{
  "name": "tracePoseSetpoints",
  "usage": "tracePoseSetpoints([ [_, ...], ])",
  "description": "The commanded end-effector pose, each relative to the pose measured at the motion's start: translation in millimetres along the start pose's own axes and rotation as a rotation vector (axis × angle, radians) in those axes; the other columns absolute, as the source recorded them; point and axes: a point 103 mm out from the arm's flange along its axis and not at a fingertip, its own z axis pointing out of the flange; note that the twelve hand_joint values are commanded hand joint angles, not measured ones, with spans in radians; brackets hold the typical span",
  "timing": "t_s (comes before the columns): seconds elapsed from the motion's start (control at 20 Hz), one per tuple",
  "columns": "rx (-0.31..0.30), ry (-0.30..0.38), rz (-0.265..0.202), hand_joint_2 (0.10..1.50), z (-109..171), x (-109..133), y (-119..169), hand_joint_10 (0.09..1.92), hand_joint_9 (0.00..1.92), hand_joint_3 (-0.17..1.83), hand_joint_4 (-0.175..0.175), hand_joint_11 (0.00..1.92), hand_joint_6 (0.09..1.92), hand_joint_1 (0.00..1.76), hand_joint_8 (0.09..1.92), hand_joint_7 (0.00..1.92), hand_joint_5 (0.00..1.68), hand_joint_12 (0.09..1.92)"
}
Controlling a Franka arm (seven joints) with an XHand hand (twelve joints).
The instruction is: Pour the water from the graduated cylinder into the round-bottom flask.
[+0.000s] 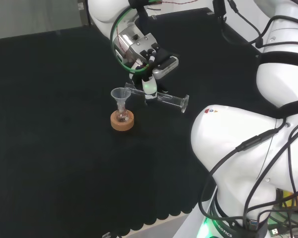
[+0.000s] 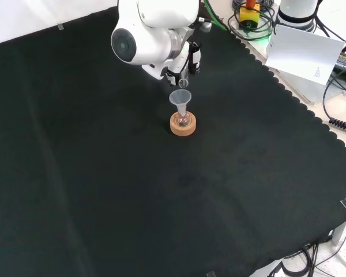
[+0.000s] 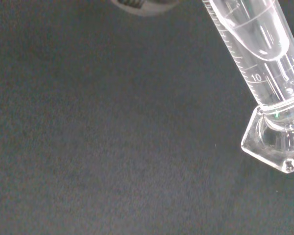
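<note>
The clear graduated cylinder (image 1: 164, 97) lies nearly level in the air in the head view, its foot to the right and its mouth over the funnel (image 1: 120, 94). The hand (image 1: 148, 85) is curled round the cylinder's middle. The funnel stands in a small round-bottom flask (image 1: 121, 117) on a cork ring (image 1: 122, 121). In the front view the funnel (image 2: 180, 98) and the flask (image 2: 183, 121) on its cork ring (image 2: 183, 125) sit just below the cylinder's mouth (image 2: 183, 83). The wrist view shows the cylinder (image 3: 259, 54) with printed marks and its hexagonal foot (image 3: 277, 144); clear liquid sits inside the tube.
Black cloth covers the bench (image 1: 54, 148). The arm's white links (image 1: 248, 148) rise at the head view's right. In the front view a white link (image 2: 150, 34) stands before the hand, and cables and a white box (image 2: 303, 52) lie beyond the cloth's scalloped edge.
</note>
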Motion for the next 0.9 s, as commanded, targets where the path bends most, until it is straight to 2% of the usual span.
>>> tracePoseSetpoints([
  [0.05, 0.052, -0.003, 0.009, 1.14, -1.7, 4.1, -1.0, 0.09, 1.48, 0.0, -0.175, 1.2, 1.1, 1.25, 1.09, 0.95, 0.91, 0.79],
  [0.5, 0.154, 0.076, -0.015, 1.14, -3.5, -2.6, 3.8, 0.09, 1.48, 0.0, -0.175, 1.2, 1.1, 1.25, 1.09, 0.95, 0.9, 0.78],
  [0.9, 0.194, 0.065, -0.01, 1.14, -9.2, -2.1, 3.7, 0.09, 1.48, 0.0, -0.175, 1.2, 1.1, 1.25, 1.09, 0.95, 0.9, 0.78],
])
